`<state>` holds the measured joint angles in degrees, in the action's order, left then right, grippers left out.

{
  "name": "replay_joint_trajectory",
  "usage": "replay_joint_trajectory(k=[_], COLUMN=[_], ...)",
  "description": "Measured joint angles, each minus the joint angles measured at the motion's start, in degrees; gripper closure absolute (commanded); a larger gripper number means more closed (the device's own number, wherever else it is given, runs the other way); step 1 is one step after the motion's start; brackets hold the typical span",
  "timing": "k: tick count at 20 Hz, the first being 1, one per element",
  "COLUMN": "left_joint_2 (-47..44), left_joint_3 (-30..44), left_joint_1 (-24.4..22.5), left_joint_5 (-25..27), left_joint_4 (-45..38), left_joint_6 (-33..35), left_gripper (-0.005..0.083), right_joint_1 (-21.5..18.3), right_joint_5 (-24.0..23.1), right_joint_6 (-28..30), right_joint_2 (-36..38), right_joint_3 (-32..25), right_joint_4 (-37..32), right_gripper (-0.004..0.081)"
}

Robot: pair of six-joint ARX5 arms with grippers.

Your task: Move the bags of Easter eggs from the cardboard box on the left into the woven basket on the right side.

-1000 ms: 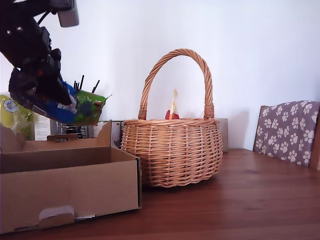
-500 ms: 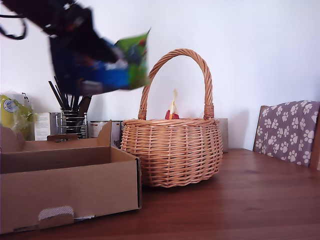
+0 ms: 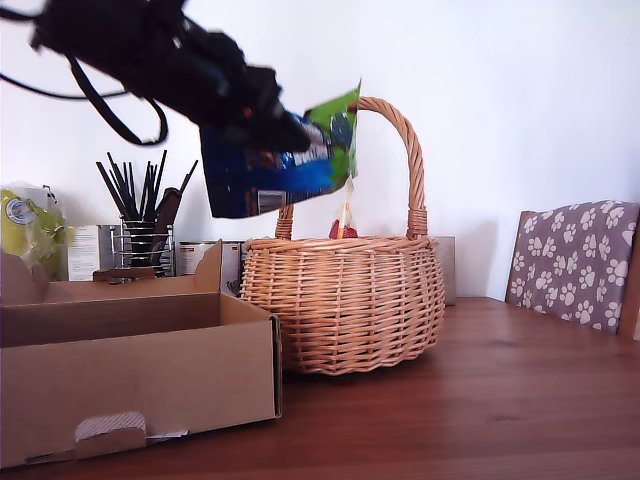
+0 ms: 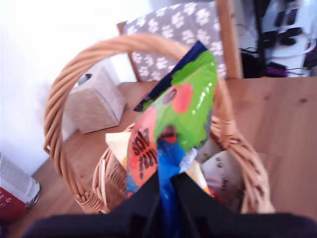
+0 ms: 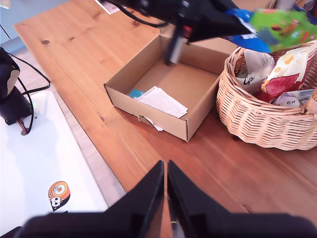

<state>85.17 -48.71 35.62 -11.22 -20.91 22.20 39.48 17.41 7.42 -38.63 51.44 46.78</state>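
the cardboard box (image 3: 140,370) sits at the exterior view's left on the wooden worktop (image 3: 480,400), with only papers (image 5: 161,100) in it. above and past it, my first end effector (image 4: 166,191) is clamped on a dark blue bag (image 3: 275,165) with green and orange print, held up beside the handle of the woven basket (image 3: 345,300). other bags (image 5: 277,74) already lie in the basket. my second end effector (image 5: 165,186) hovers over the worktop, fingers together, empty.
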Motion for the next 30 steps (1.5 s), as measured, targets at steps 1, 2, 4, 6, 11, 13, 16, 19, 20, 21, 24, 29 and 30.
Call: replay_joint_trajectory(k=[1, 2, 4, 6, 11, 13, 16, 19, 20, 21, 24, 29, 30], left_joint_2=[1.7, 3.5, 7.5, 11.3, 19.6, 20.4, 20.3, 20.3, 20.3, 20.3, 19.5, 7.5, 5.0], left_joint_3=[-0.4, -1.1, -4.4, -8.2, -14.0, -14.0, -14.6, -15.0, -15.3, -15.6, -17.7, -18.4, -18.8], left_joint_1=[0.0, 0.0, 0.0, 0.0, 0.0, 0.7, 1.1, 1.1, 1.1, 1.1, 1.7, 2.6, 2.7], left_joint_5=[0.7, 1.0, 1.9, 2.7, 3.7, 3.8, 3.9, 3.9, 3.9, 3.9, 3.9, 3.8, 3.8], left_joint_4=[-1.6, -3.2, -4.8, -5.3, -1.7, 3.6, 6.3, 6.8, 7.2, 7.6, 13.0, 27.3, 30.1], left_joint_6=[0.0, 0.0, 0.0, 0.1, 0.3, 2.8, 6.3, 6.5, 6.5, 6.5, 6.4, -0.2, -2.0], left_gripper=[0.0798, 0.0798, 0.0798, 0.0798, 0.0798, 0.0798, 0.0797, 0.0682, 0.0538, 0.0397, 0.0312, 0.049, 0.0626], right_joint_1=[0.0, 0.0, 0.0, 0.0, 0.0, 0.0, 0.0, 0.0, 0.0, 0.0, 0.0, 0.0, 0.0], right_joint_5=[0.0, 0.0, 0.0, 0.0, 0.0, 0.0, 0.0, 0.0, 0.0, 0.0, 0.0, -2.4, -3.1], right_joint_6=[0.0, 0.0, 0.0, 0.0, 0.0, 0.0, 0.0, 0.0, 0.0, 0.0, 0.0, 0.0, 0.1], right_joint_2=[-0.3, -0.5, -1.0, -1.4, -1.8, -1.7, -1.8, -1.8, -1.8, -1.8, -1.8, -1.8, -1.8], right_joint_3=[0.0, 0.0, 0.0, 0.0, 0.0, 0.0, 0.0, 0.0, 0.0, 0.0, 0.0, 0.0, 0.0], right_joint_4=[0.0, -0.1, -0.2, -0.2, -0.2, -0.3, -0.4, -0.4, -0.4, -0.4, -0.4, -2.7, -3.7], right_gripper=[0.0783, 0.0783, 0.0783, 0.0783, 0.0783, 0.0783, 0.0783, 0.0783, 0.0783, 0.0783, 0.0783, 0.0783, 0.0783])
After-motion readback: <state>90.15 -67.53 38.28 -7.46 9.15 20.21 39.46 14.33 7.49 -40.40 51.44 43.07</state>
